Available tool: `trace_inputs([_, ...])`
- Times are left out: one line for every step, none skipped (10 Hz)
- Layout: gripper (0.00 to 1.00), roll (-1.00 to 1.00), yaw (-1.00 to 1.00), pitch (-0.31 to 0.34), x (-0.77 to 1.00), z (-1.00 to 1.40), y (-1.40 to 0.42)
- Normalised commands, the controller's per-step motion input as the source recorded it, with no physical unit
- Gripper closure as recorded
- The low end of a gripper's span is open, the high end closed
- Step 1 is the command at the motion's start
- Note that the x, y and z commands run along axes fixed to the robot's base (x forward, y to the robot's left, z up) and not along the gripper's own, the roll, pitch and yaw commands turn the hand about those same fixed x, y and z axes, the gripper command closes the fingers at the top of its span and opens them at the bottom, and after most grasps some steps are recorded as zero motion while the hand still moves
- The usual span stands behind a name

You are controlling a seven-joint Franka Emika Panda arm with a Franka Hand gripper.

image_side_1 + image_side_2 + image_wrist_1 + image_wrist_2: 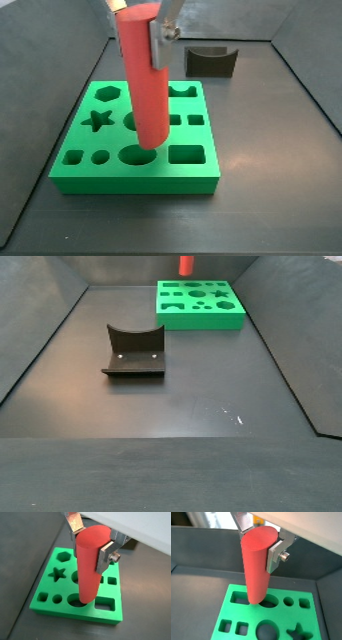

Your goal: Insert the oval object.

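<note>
My gripper (91, 539) is shut on the top of the oval object (87, 567), a long smooth red rod that it holds upright. The silver fingers (107, 554) press on both sides of the rod in both wrist views (261, 537). The rod (254, 572) hangs over the green block (50, 582), which has several shaped holes. Its lower end is still in the air above the block, near the large oval hole (72, 601). It has not entered yet. In a side view the rod (142, 80) stands over the block's (134, 170) front row, by the oval hole (132, 155).
A dark grey fixture with a curved back (134, 353) stands on the dark floor, well away from the green block (198, 306). It also shows behind the block in a side view (210, 60). Dark sloping walls (40, 346) enclose the floor.
</note>
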Motion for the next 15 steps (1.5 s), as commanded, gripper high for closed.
trace_inputs([1.0,0.06,-1.0,0.0,-0.01,-0.21,0.0])
trace_inputs([1.0,0.07,-1.0,0.0,-0.02,-0.23,0.0])
trace_inputs([1.0,0.09,-0.99,0.0,-0.15,-0.31,0.0])
trace_inputs([1.0,0.08,-0.92,0.0,-0.25,-0.33,0.0])
trace_inputs([1.0,0.0,-0.89,0.0,-0.16,-0.1,0.0])
trace_inputs([1.0,-0.03,-0.87,-0.029,-0.15,-0.02,-0.02])
trace_inputs([1.0,-0.13,-0.94,-0.051,0.0,-0.07,-0.03])
trace_inputs([1.0,-0.12,-0.99,-0.074,0.0,-0.06,-0.05])
trace_inputs([1.0,-0.05,-1.0,-0.013,0.0,-0.13,0.0])
trace_inputs([1.0,-0.01,-1.0,-0.003,0.0,-0.14,0.0])
trace_inputs([1.0,0.01,-1.0,0.0,-0.02,-0.22,0.0])
trace_inputs([1.0,0.05,-0.98,0.0,-0.08,-0.27,-0.01])
trace_inputs([1.0,0.0,-0.89,0.001,-0.02,-0.2,-0.11])
trace_inputs([1.0,-0.04,-0.85,0.0,-0.02,-0.13,-0.15])
trace_inputs([1.0,-0.12,-0.77,0.0,0.0,-0.08,-0.24])
